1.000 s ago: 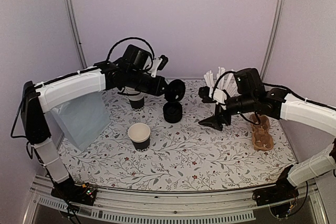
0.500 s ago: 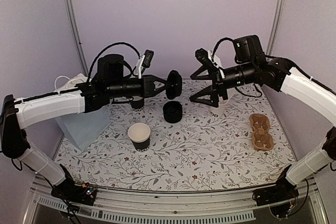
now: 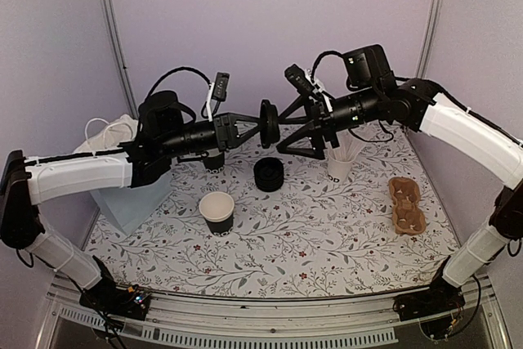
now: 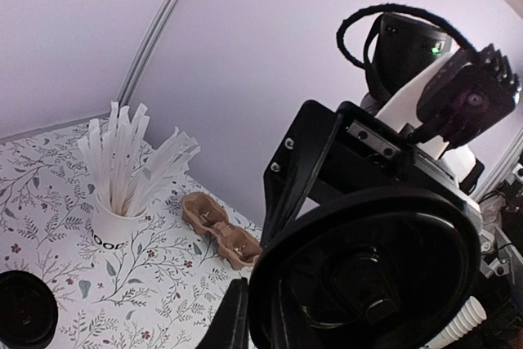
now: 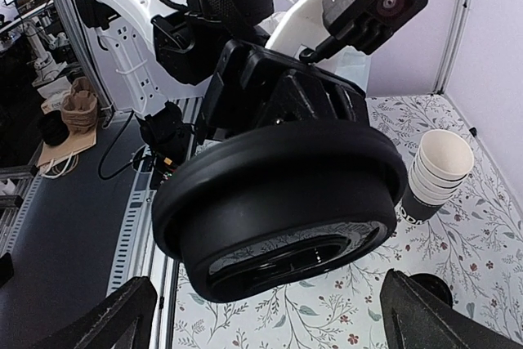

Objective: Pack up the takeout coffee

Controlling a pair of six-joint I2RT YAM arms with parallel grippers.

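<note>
We judge the step to be a mid-air lid transfer: the left gripper (image 3: 253,125) is clamped on the black lid (image 3: 266,123), and the right gripper (image 3: 286,112) is spread wide and empty just beside it. The uncapped cup (image 3: 217,211) stands on the table (image 3: 327,234) below. Next, the right fingers (image 5: 122,316) must straddle the lid squarely before closing.
</note>
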